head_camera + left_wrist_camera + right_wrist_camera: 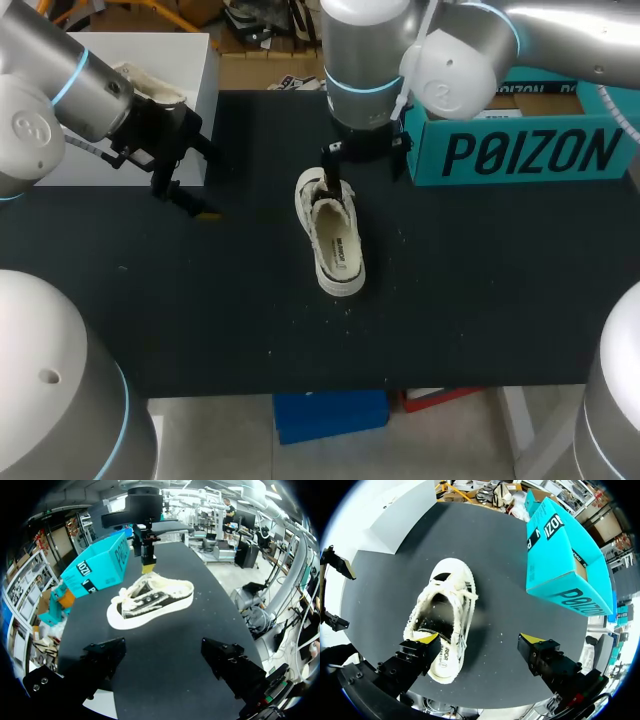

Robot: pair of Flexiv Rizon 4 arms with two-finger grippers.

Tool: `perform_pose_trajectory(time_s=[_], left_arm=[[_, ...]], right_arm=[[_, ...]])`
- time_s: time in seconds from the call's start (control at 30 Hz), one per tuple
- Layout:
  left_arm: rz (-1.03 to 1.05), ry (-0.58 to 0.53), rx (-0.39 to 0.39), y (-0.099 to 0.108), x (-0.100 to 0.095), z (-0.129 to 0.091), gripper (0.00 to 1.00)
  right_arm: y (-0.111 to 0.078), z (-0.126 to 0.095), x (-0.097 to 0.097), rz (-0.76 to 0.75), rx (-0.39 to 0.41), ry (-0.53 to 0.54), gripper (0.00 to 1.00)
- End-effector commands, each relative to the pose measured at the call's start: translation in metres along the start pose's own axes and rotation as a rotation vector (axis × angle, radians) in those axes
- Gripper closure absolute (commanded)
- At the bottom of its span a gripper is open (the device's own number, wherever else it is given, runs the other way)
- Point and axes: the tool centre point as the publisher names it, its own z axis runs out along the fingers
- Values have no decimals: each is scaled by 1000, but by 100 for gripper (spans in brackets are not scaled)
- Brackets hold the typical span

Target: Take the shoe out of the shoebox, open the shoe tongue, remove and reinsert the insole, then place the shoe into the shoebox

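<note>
1. Shoe (331, 238) location: I see it standing on its sole near the middle of the black table (480, 300), outside the shoebox. The toe points to the far edge and the heel toward the robot. The opening faces up, with laces lying across the front.
2. Shoebox (525, 150) location: the teal box stands at the far right of the table, well apart from the shoe.
3. Right gripper (480, 640) state: I read its fingers as spread wide, gripping nothing. One yellow tip sits above the shoe, near the opening. The other hangs over bare table on the shoebox side. I cannot tell whether the first tip touches the shoe.
4. Left gripper (186, 198) state: I read its fingers as spread wide and empty too. It hovers over the left part of the table, well apart from the shoe. In the left wrist view the shoe lies ahead of it, with the right gripper above the shoe.
5. White box (195, 70) location: it stands at the far left corner, behind the left gripper.
</note>
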Motion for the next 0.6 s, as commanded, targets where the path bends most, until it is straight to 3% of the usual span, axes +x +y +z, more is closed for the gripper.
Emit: perform_pose_trajectory(time_s=[0.03, 0.27, 0.37, 0.53, 0.57, 0.6], left_arm=[[0, -1, -4, 0, 1, 0, 0], [0, -1, -4, 0, 1, 0, 0], [0, -1, -4, 0, 1, 0, 0], [0, -1, -4, 0, 1, 0, 0], [0, -1, -4, 0, 1, 0, 0], [0, -1, -4, 0, 1, 0, 0]], right_arm=[[3, 18, 5, -4, 16, 9, 0], [-1, 48, 6, -4, 33, 27, 0], [0, 58, 5, -7, 40, 32, 5], [-1, 73, 4, -8, 54, 41, 22], [-2, 75, 4, -7, 56, 43, 29], [-2, 77, 4, -5, 59, 46, 44]])
